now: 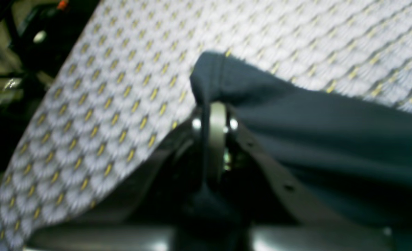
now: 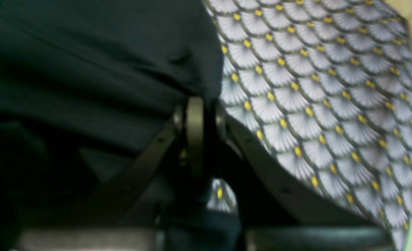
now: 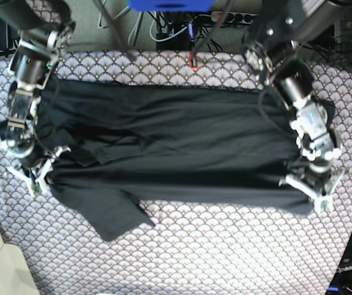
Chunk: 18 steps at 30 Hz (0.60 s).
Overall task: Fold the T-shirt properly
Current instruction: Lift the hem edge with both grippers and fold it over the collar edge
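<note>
The T-shirt (image 3: 182, 147) lies spread sideways across the scallop-patterned tablecloth (image 3: 225, 258), already doubled lengthwise, with one sleeve (image 3: 111, 218) splayed out below the near edge toward the base view's left. The left gripper (image 3: 311, 184), on that view's right, has its jaws pressed together on the shirt's near corner; its wrist view shows a bunched nub of dark cloth (image 1: 212, 76) standing up just above the closed jaws. The right gripper (image 3: 37, 169) is likewise clamped on the opposite end, cloth draped over its jaws (image 2: 195, 104), though both wrist views are blurred, so how many layers each pinch holds is hard to say. That is the main risk: if either pinch holds only the top layer, lifting would peel the fold apart instead of carrying it. A shallow bite like the left one could also slip under tension. If the arms move unevenly, the fold line would likely skew, and the loose sleeve may drag and crumple beneath.
</note>
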Each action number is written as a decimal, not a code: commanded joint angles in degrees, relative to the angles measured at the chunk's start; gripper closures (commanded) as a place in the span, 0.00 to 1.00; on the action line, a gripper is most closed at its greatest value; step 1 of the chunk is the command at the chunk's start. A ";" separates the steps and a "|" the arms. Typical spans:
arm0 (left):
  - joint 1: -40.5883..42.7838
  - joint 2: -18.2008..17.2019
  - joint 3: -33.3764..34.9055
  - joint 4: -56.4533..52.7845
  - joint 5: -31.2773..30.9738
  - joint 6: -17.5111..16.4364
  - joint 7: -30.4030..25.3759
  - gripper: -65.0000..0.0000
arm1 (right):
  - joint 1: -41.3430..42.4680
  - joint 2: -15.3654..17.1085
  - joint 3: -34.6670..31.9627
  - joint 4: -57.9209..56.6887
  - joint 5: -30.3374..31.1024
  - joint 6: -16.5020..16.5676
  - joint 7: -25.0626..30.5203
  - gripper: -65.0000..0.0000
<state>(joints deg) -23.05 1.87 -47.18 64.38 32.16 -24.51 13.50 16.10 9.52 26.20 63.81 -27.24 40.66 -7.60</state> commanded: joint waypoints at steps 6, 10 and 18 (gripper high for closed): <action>3.22 -0.86 -0.43 5.20 -0.56 0.56 -1.50 1.00 | -5.86 -1.56 -0.31 12.89 0.74 -0.66 1.40 0.99; 6.56 -0.42 -0.43 8.46 -0.56 0.56 -1.50 1.00 | -10.16 -2.62 -0.39 18.25 0.92 -0.66 1.66 0.99; 8.59 0.37 -4.12 10.74 -0.56 0.56 -1.50 1.00 | -18.95 -5.96 -0.39 30.39 0.92 -0.66 1.92 0.99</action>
<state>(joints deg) -13.45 2.92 -51.18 74.15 31.79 -25.04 13.28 -3.36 2.94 25.58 93.03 -26.83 40.66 -6.74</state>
